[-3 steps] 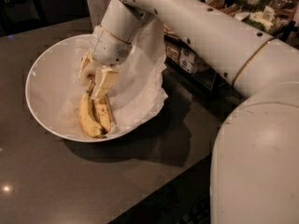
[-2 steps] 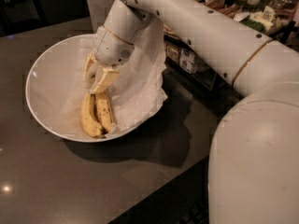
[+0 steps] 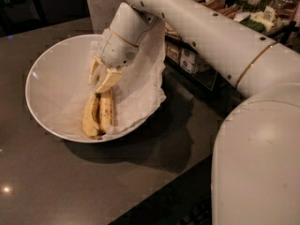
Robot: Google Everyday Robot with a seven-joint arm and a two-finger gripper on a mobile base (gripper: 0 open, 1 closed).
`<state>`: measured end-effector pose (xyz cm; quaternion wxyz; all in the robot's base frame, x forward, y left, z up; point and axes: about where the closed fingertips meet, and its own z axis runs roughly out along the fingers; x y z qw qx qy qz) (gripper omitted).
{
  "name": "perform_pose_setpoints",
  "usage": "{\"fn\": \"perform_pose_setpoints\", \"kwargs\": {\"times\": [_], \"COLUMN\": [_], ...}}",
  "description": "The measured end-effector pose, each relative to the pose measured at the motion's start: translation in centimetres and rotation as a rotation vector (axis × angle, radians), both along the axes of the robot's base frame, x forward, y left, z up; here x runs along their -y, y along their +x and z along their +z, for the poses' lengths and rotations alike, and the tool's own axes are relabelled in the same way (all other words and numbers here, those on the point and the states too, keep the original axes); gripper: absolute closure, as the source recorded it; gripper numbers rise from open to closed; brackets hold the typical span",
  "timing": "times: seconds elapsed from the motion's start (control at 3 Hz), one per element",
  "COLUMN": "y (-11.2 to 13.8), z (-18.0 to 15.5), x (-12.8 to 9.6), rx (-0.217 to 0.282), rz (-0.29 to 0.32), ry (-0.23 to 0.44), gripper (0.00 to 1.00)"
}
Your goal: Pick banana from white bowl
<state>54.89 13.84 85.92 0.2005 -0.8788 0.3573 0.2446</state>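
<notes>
Two speckled yellow bananas (image 3: pixel 98 114), joined at a dark stem, lie side by side in the white bowl (image 3: pixel 37 74) on its crinkled paper lining (image 3: pixel 140 86). They sit in the bowl's near middle part, pointing toward the front rim. My gripper (image 3: pixel 101 78) reaches down into the bowl from the upper right and hovers right at the bananas' upper stem end, which it hides. The bananas still rest on the paper.
The bowl stands on a dark grey counter (image 3: pixel 56 182) whose edge runs diagonally at the lower right. Behind the arm (image 3: pixel 211 32), a black wire rack of packets (image 3: pixel 187 60) stands at the back right. My white arm (image 3: pixel 258 163) fills the right foreground.
The gripper has sunk slightly lower toward the bananas' stem end. The bananas' upper ends have shifted right; the bowl has not moved.
</notes>
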Motion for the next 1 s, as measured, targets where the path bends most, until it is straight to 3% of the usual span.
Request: {"fn": "perform_pose_setpoints", "kwargs": {"times": [0.33,1.0], "y": [-0.5,-3.2], "z": [1.1,8.0], "x": [0.3,0.5], "rx": [0.04,0.244], "rz": [0.002,0.022], "ry": [0.03,0.061], "gripper": [1.0,1.0]}}
